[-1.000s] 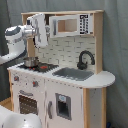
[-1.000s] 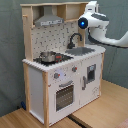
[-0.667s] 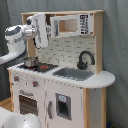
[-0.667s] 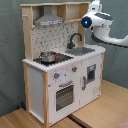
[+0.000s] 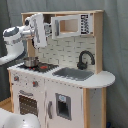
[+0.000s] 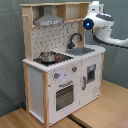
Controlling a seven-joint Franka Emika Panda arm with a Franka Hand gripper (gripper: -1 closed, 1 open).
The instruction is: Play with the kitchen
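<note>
The kitchen [image 5: 65, 85] is a white and light-wood toy unit with a microwave shelf [image 5: 72, 25], a black faucet [image 5: 85, 59], a grey sink [image 5: 75, 73] and an oven door [image 5: 29, 105]. A small metal pot [image 5: 31, 62] sits on the hob. My gripper [image 5: 40, 31] hangs at the left edge of the microwave on the upper shelf, well above the pot and with its fingers right at the microwave door. In the second exterior view the kitchen [image 6: 60, 75] shows its hood [image 6: 47, 20] and pot [image 6: 48, 56], and my white arm [image 6: 105, 25] sits by its upper right corner.
A grey-green curtain backs the scene in both exterior views. The kitchen stands on a wooden floor [image 6: 100, 110]. A white rounded object [image 5: 17, 121] lies low at the first exterior view's left. The counter end [image 5: 100, 79] juts out rounded at the first exterior view's right.
In the second exterior view the arm has shifted slightly to the right. In the first exterior view the gripper stays almost in place by the microwave door.
</note>
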